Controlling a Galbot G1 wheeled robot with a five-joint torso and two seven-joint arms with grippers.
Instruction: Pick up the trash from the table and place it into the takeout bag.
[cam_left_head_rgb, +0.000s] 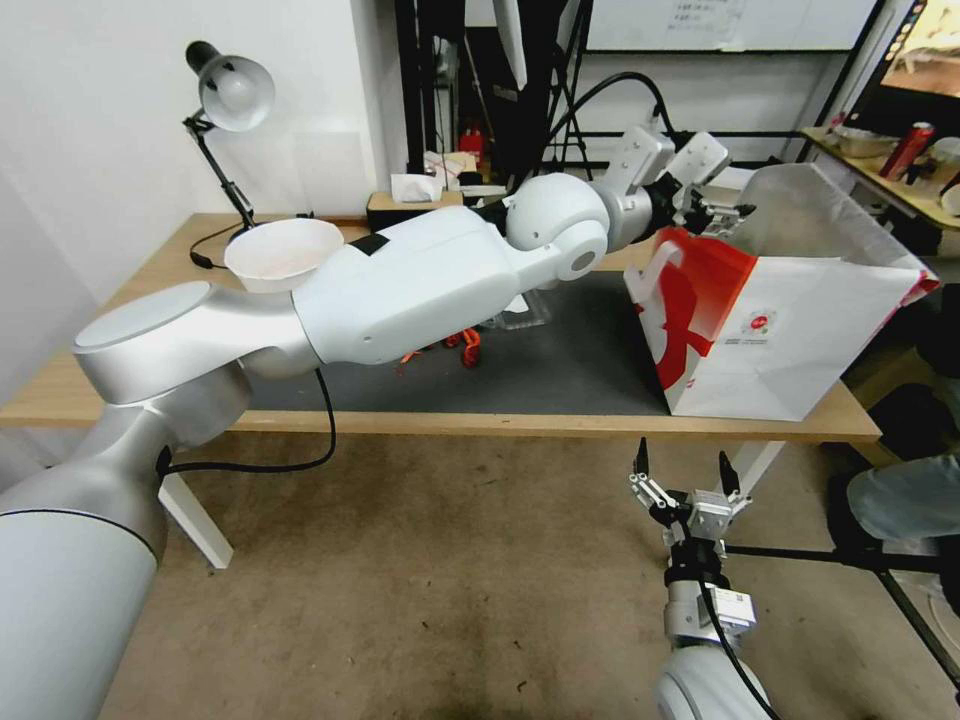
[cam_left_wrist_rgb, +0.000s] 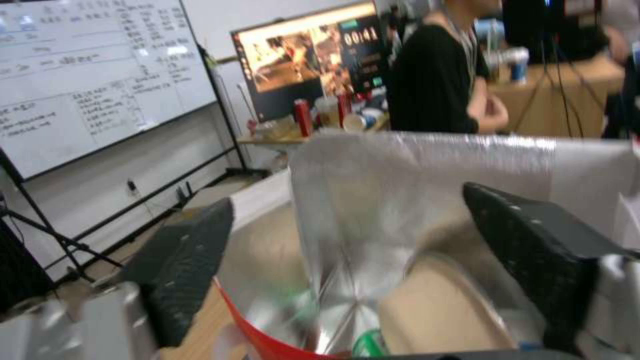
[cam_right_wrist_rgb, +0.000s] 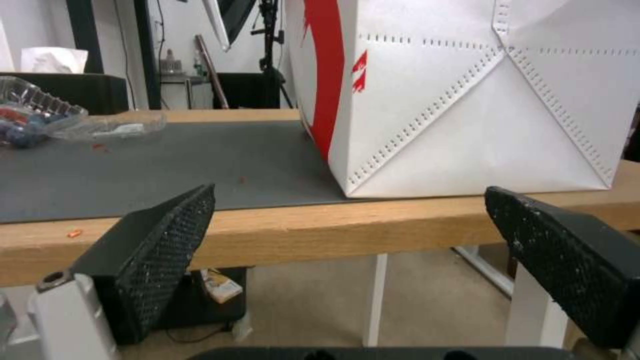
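Observation:
The takeout bag (cam_left_head_rgb: 800, 330), white with red print, stands open on the right end of the table (cam_left_head_rgb: 500, 422). My left arm reaches across the table, and my left gripper (cam_left_head_rgb: 728, 208) hangs open and empty over the bag's back left rim. In the left wrist view my left gripper (cam_left_wrist_rgb: 347, 197) looks down into the foil lining (cam_left_wrist_rgb: 373, 200), where a beige dish (cam_left_wrist_rgb: 433, 310) and something green (cam_left_wrist_rgb: 365, 345) lie. My right gripper (cam_left_head_rgb: 682, 452) is open below the table's front edge, facing the bag (cam_right_wrist_rgb: 480, 110). A clear plastic container (cam_right_wrist_rgb: 40, 112) lies on the dark mat (cam_right_wrist_rgb: 167, 165).
A white bowl (cam_left_head_rgb: 283, 252) and a desk lamp (cam_left_head_rgb: 230, 95) stand at the table's back left. Small orange-red scraps (cam_left_head_rgb: 465, 345) and a clear plastic piece (cam_left_head_rgb: 520, 312) lie on the mat under my left arm. A tripod leg (cam_left_head_rgb: 830, 555) crosses the floor at the right.

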